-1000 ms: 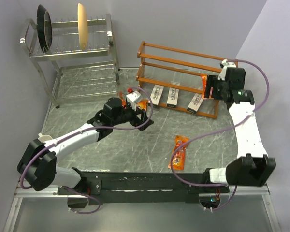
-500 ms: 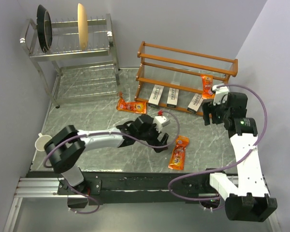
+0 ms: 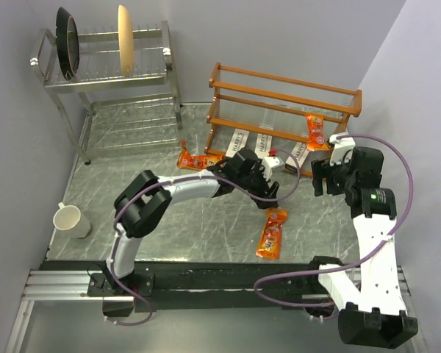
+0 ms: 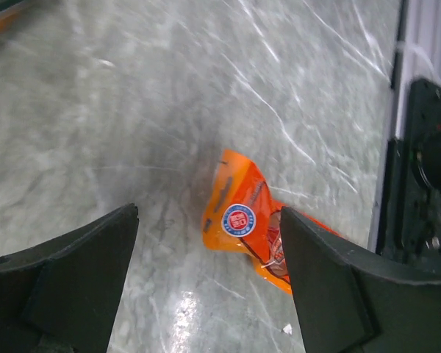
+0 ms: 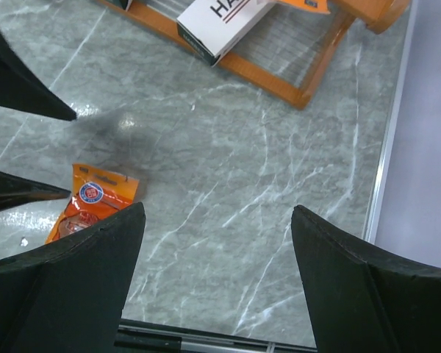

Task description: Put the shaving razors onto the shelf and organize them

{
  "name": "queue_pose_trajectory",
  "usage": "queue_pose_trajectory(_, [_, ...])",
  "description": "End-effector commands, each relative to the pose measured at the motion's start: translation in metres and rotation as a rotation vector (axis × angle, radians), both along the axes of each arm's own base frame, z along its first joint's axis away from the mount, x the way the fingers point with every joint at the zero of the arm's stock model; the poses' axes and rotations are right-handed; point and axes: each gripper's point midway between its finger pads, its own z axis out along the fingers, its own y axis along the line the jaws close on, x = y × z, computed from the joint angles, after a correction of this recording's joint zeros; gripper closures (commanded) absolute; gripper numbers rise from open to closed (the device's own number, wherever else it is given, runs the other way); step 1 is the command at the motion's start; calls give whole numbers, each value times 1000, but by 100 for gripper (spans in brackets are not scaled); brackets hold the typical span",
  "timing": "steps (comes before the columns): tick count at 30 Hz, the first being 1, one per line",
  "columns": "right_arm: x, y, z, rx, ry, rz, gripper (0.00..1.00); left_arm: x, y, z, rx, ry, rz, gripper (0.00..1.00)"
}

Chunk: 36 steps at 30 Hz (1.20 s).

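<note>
The wooden shelf (image 3: 283, 94) stands at the back right. Three grey HARRY'S boxes (image 3: 239, 144) lean on its bottom tier; one orange pack (image 3: 315, 130) rests at the right end of the tier above. A second orange pack (image 3: 196, 159) lies on the table left of the shelf. A third orange pack (image 3: 272, 232) lies front centre. My left gripper (image 3: 269, 191) is open and empty above this third pack (image 4: 242, 219), which lies beyond its fingertips (image 4: 208, 215). My right gripper (image 3: 323, 179) is open and empty (image 5: 217, 213) over bare table, right of that pack (image 5: 95, 200).
A steel dish rack (image 3: 110, 73) with two plates stands at the back left. A white cup (image 3: 70, 219) sits at the left. The right wrist view shows one HARRY'S box (image 5: 220, 22) and the shelf's bottom rail (image 5: 279, 82).
My right gripper let go of an orange pack on the shelf and drew back. My left gripper left the pack near the shelf's left end and swung right, over the front pack.
</note>
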Motion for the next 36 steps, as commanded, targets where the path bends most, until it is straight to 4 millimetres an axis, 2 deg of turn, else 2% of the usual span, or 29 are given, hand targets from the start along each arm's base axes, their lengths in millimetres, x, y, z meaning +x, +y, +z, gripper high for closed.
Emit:
queue_pose_trajectory(1, [4,-1,21,-1,-48,-7,12,-26,-9,-3,12,23,-223,16])
queue_pose_trajectory(2, [7,-2,21,0,-48,-11,12,-24,-13,0,8,2,-245,18])
queue_pose_trajectory(4, [10,0,24,15,-53,-9,12,-26,-12,-14,44,30,-270,21])
queue_pose_trajectory(8, [19,4,24,35,-45,10,12,-30,-14,-19,38,20,-320,29])
queue_pose_trajectory(13, [29,0,28,5,-47,26,12,-29,-12,-37,63,42,-308,41])
queue_pose_trajectory(16, [34,1,30,6,-52,36,12,-25,-15,-43,67,49,-293,55])
queue_pose_trajectory(19, [36,2,27,16,-41,37,12,-21,-19,-43,53,70,-283,65])
queue_pose_trajectory(20, [35,2,26,18,-36,36,12,-21,-20,-41,46,80,-279,71])
queue_pose_trajectory(24, [34,4,23,27,-33,37,12,-18,-23,-39,24,92,-265,78])
queue_pose_trajectory(26, [33,4,22,32,-30,37,12,-14,-23,-39,25,108,-239,90])
queue_pose_trajectory(28, [33,5,22,34,-33,38,12,-6,-14,-40,42,194,-157,98])
queue_pose_trajectory(30, [34,6,23,41,-41,39,12,9,-4,-39,34,218,-60,99])
queue_pose_trajectory(31, [35,7,22,48,-39,43,12,20,6,-18,-3,205,-7,99])
queue_pose_trajectory(32, [36,8,22,56,-38,43,12,20,18,-25,-6,243,51,99])
queue_pose_trajectory(33, [36,8,21,59,-40,42,12,24,27,-22,-4,247,108,99])
queue_pose_trajectory(34, [37,9,20,66,-39,43,12,31,50,-19,7,294,244,99])
queue_pose_trajectory(36, [41,11,20,83,-44,43,12,38,71,-13,-18,347,369,99])
